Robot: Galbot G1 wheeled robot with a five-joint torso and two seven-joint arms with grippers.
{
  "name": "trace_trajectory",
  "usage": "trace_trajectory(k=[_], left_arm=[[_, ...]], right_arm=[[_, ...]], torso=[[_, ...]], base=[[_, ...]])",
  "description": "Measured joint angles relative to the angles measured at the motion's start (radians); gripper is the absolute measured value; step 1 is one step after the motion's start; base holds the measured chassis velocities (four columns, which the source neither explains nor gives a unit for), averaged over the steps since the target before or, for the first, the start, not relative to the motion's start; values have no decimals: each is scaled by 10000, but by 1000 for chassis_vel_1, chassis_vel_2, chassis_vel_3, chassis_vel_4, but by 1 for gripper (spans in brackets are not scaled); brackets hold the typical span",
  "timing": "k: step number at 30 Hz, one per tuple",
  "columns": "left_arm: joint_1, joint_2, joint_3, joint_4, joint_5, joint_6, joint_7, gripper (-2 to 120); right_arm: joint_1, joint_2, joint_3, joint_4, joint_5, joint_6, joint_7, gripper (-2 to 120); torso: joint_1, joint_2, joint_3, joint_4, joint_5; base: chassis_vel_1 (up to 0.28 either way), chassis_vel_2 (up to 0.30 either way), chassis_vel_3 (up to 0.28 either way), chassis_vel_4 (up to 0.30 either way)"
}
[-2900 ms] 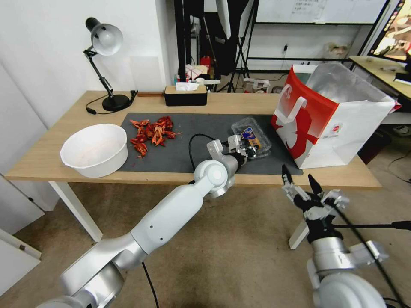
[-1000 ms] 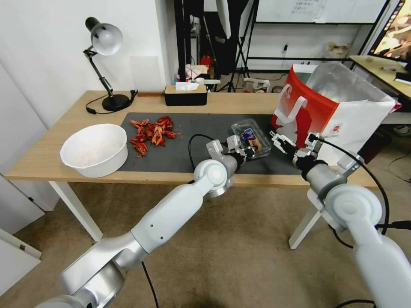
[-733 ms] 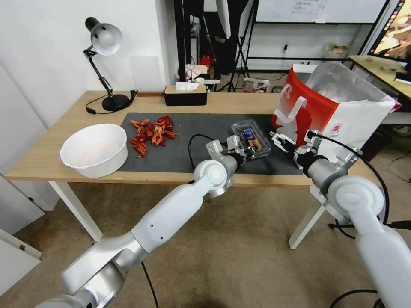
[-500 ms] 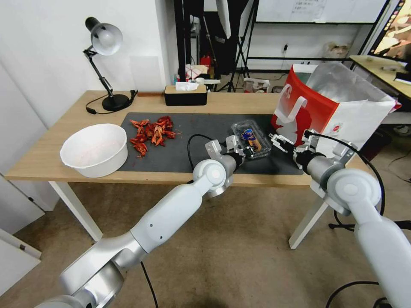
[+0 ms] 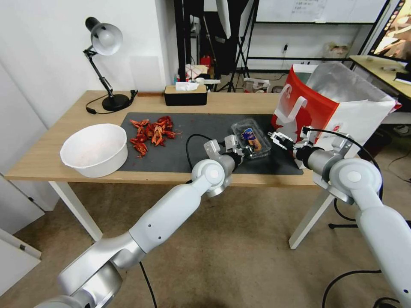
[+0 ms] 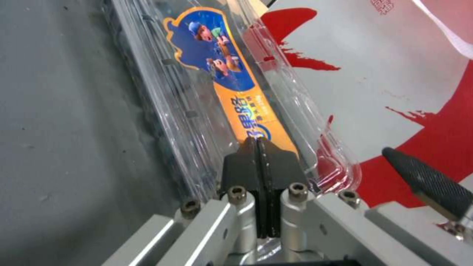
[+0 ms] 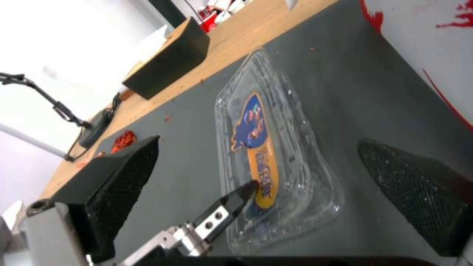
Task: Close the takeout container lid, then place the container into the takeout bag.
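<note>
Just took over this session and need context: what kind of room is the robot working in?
Probably a lab or studio set up as a mock kitchen, not a real one. Behind the wooden table stand dark tripod stands and a whiteboard, and a monitor glows on a side desk at the far right.

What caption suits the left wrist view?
Left gripper, jaws shut, presses the blue-orange label of the small clear plastic clamshell container beside the red-and-white paper bag.

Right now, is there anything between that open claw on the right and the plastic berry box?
No. In the head view, just bare grey mat separates the open right tool from the container.
</note>
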Motion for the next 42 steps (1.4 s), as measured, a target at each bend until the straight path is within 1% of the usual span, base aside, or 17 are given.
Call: trace_trajectory(k=[15,18,30,42], left_arm=[[5,80,-10,-39,4,1,-9,0],[5,84,-17,-50,3,2,-13,0],[28,112,-14,-105,1,10,-26,0],[66,47,10,-91,1,12,-26,0]], right_arm=[[1178,-6,-864,-975,23,-226,7,100],[1519,4,-1129,-1235,-20,-401,104,100],[2184,16,-1749,-1977,-1,-799,97,100],[2681,-66,-2142,-2561,42,-1071,1,100]], torso=[[0,0,1,2,-1],[0,0,0,1,-1],[1,0,1,1,0],[1,-1,1,0,0]], base=[[0,0,0,0],[0,0,0,0],[0,0,0,0],[0,0,0,0]])
